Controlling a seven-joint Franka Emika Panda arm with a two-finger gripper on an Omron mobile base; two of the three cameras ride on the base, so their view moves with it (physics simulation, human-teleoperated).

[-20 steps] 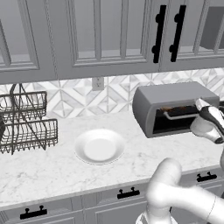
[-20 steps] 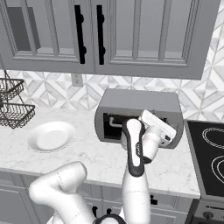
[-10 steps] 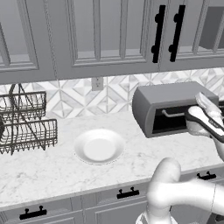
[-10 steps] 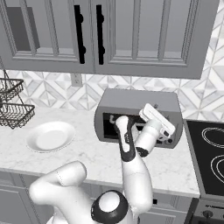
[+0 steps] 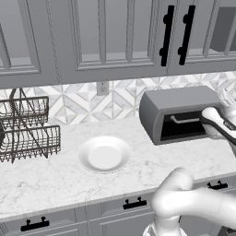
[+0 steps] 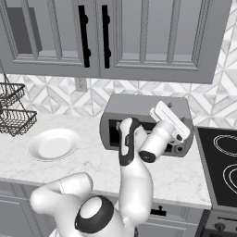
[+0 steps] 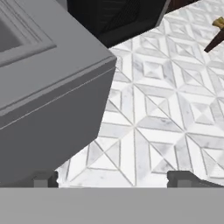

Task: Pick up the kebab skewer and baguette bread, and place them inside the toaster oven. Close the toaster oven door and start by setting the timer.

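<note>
The toaster oven (image 5: 179, 103) is a grey box at the back right of the counter; I also see the toaster oven (image 6: 139, 104) behind my arm. Its dark front has a pale bar (image 5: 186, 120) near the top, and the toaster oven door is shut. My gripper (image 6: 172, 119) is raised in front of the oven's right end, tilted up toward the wall. In the hand view the gripper (image 7: 113, 178) stands open, with nothing between the two dark fingertips (image 7: 43, 179). What is likely the kebab skewer shows at the top right of the hand view; I cannot clearly see the baguette bread.
A bare white plate (image 5: 105, 154) lies mid-counter, and a wire dish rack (image 5: 27, 131) stands at the far left. A black cooktop (image 6: 222, 171) adjoins the counter right of the oven. Grey wall cabinets (image 7: 43, 87) hang close above, with patterned tile (image 7: 166, 113) behind.
My hand has risen from in front of the oven's dark front to its upper right corner and tilted upward. The jaws stayed open.
</note>
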